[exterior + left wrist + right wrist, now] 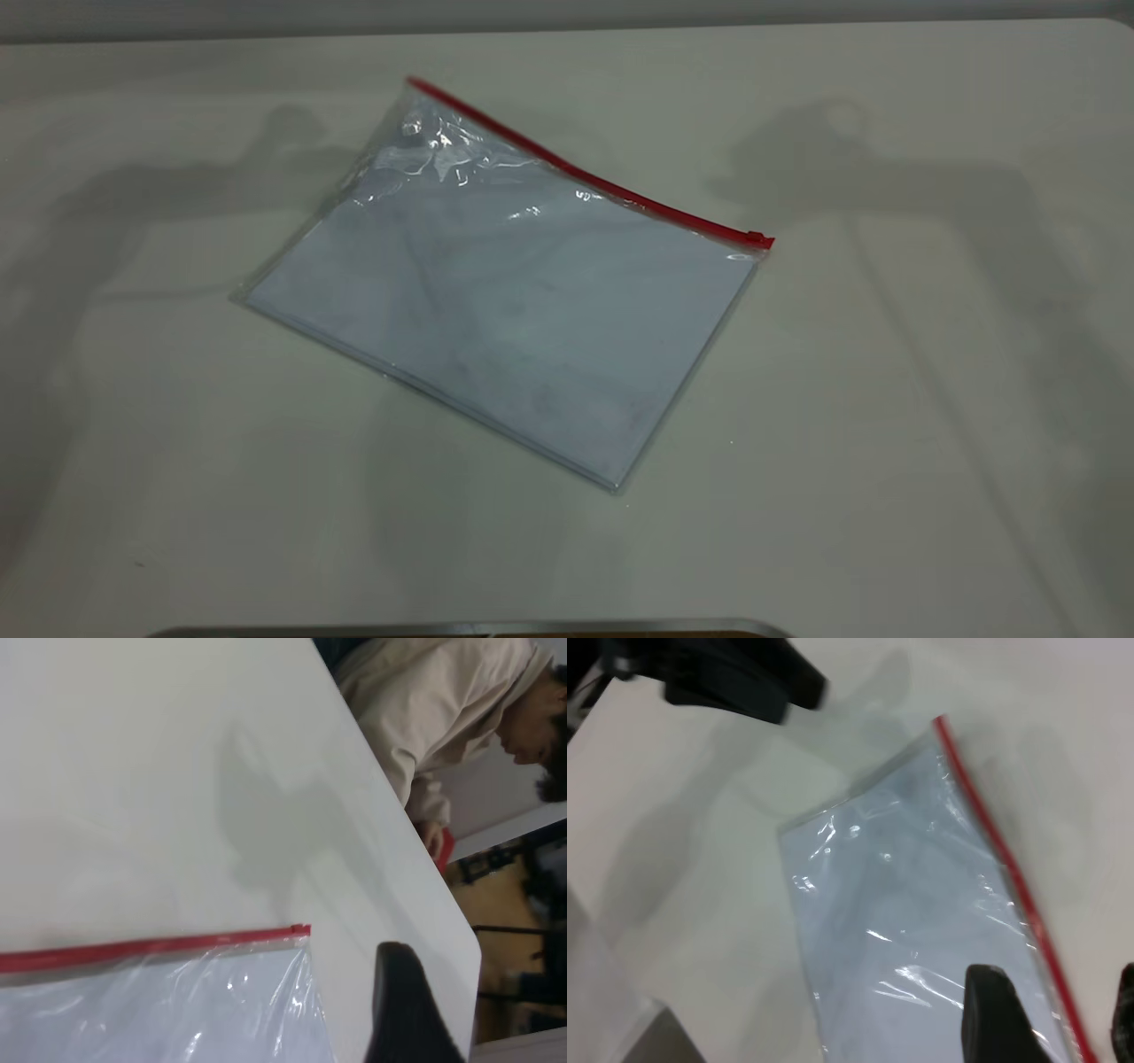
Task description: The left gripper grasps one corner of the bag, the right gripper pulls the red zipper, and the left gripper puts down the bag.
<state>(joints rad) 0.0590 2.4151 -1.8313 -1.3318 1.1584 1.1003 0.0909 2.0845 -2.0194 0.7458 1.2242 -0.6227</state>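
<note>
Item: one bag (505, 301), clear, flat on the table (930, 443), lying skewed around the table's middle, holding a pale sheaf of paper; sheet count not readable.

Item: one red zipper (585, 177), along the bag's far long edge, slanting toward the far edge of the table. One slider tab (758, 238) sits at its right end. The bag's far left corner (415, 89) is crumpled and glossy.

Item: left pincer (403, 1010), one dark finger showing in its wrist view, hovering well above the table, away from that corner. Spread: open.

Item: right pincer (1050, 1014), two dark fingers apart, holding nothing, above the zipper edge of the bag.

Step in hand, as judged: grasp of the corner, not yet made. Advice: take the corner film only, close to the strip's end, clear of the paper; lift modestly so the strip tightens for the pull.

Far: one seated person (461, 709), possibly an operator, beyond the table's edge.
</note>
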